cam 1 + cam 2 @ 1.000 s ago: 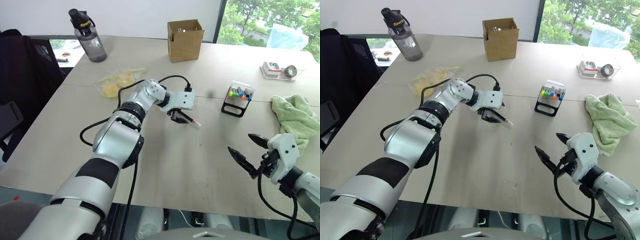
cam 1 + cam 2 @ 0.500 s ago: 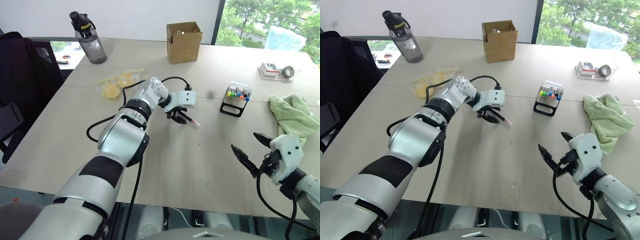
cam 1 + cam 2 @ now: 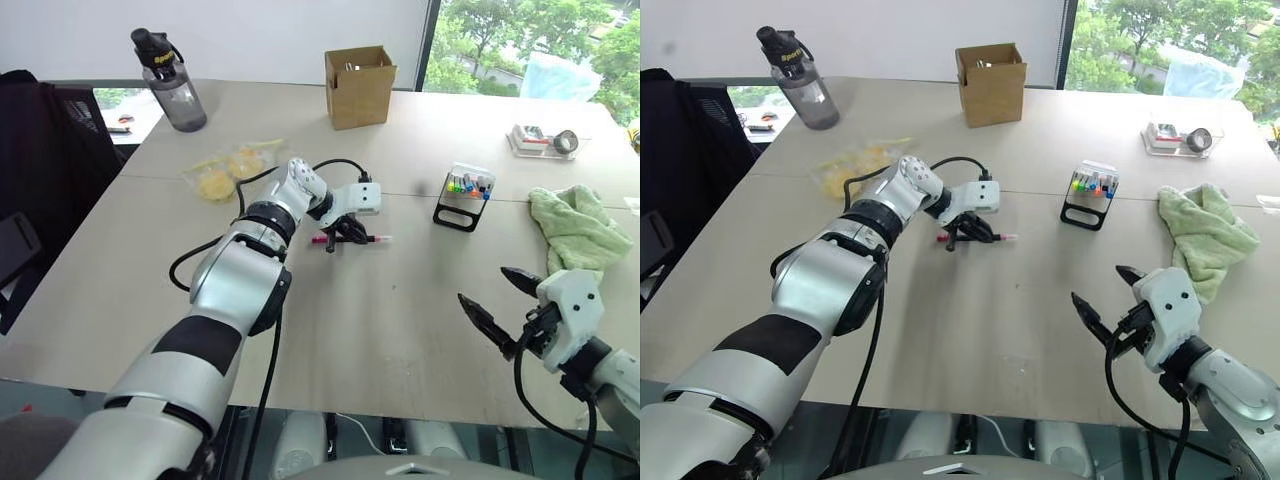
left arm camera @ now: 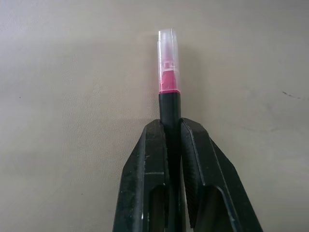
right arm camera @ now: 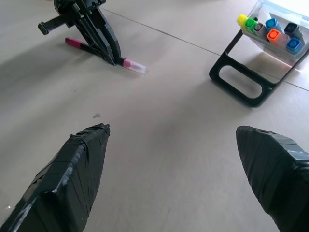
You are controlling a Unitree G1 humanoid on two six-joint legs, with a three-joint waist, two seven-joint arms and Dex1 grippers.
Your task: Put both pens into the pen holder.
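pen [image 4: 170,104]: glossy black plastic, clear cap | table [image 4: 63,72]: smooth matt

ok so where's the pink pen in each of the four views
Left eye view: the pink pen lies mid-table, the left gripper shut on its barrel.
Right eye view: mid-table again, left of the pen holder.
Left wrist view: its pink end and clear cap stick out past the shut fingers.
Right wrist view: on the table, under the left gripper.
Shared landmark: the pen holder.

The pink-ended pen's [image 4: 169,104] barrel vanishes between the left gripper's [image 4: 172,126] clamped fingers, while the pen holder's [image 5: 260,48] far end is cropped.
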